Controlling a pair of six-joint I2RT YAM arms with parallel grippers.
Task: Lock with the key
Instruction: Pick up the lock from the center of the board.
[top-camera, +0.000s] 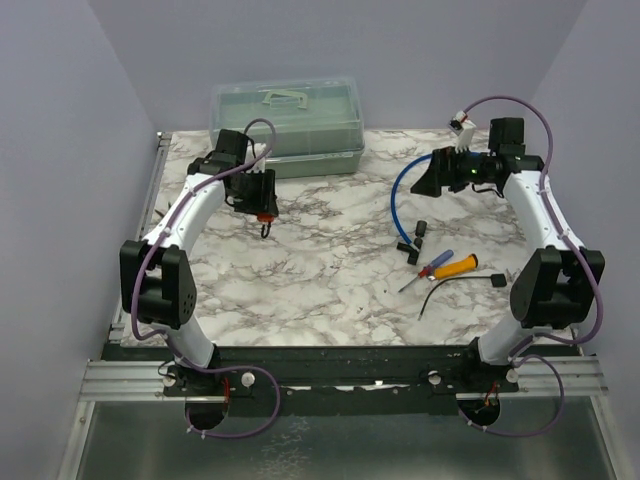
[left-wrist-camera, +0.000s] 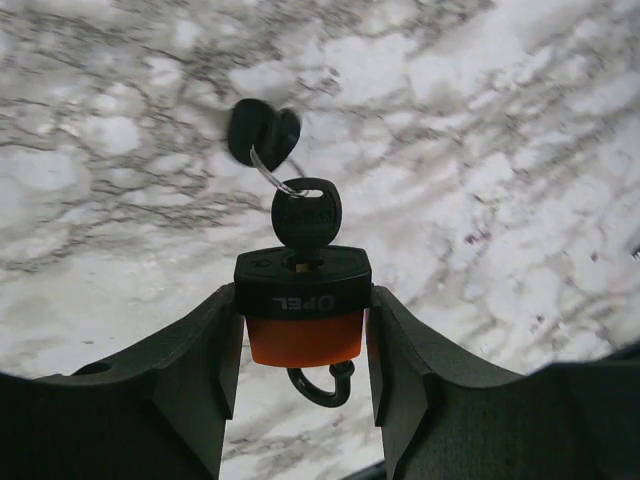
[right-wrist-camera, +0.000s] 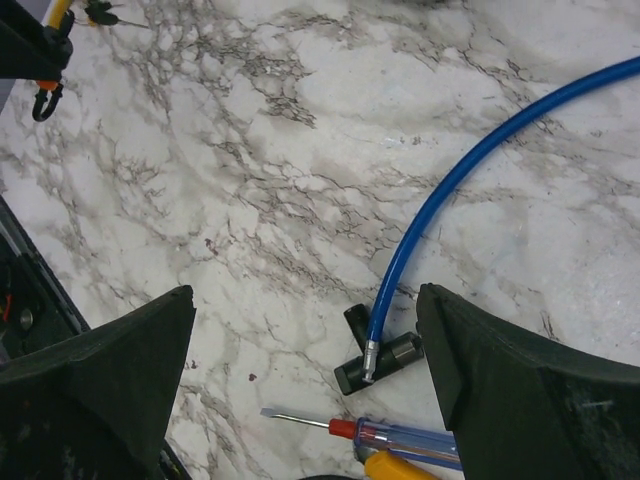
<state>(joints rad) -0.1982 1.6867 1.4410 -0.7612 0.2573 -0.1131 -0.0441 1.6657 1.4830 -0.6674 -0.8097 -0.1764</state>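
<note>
Since the key (left-wrist-camera: 306, 215) already sits in the padlock (left-wrist-camera: 303, 340), which the left gripper (left-wrist-camera: 305, 305) pinches by its sides above the table (top-camera: 330, 290) near its back-left corner, only the turn seems left (shackle looks unlatched, hard to tell). Over the back-right, the right gripper (right-wrist-camera: 305, 295) gapes wide, holding nothing. Count: one padlock, one inserted key, one clear box (top-camera: 285, 125) at the back edge, one blue hose (right-wrist-camera: 470, 160), two screwdrivers (top-camera: 438, 263).

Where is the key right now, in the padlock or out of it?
In: the key sits in the keyhole of the padlock, only its black head showing; the left gripper clamps the padlock.
</note>
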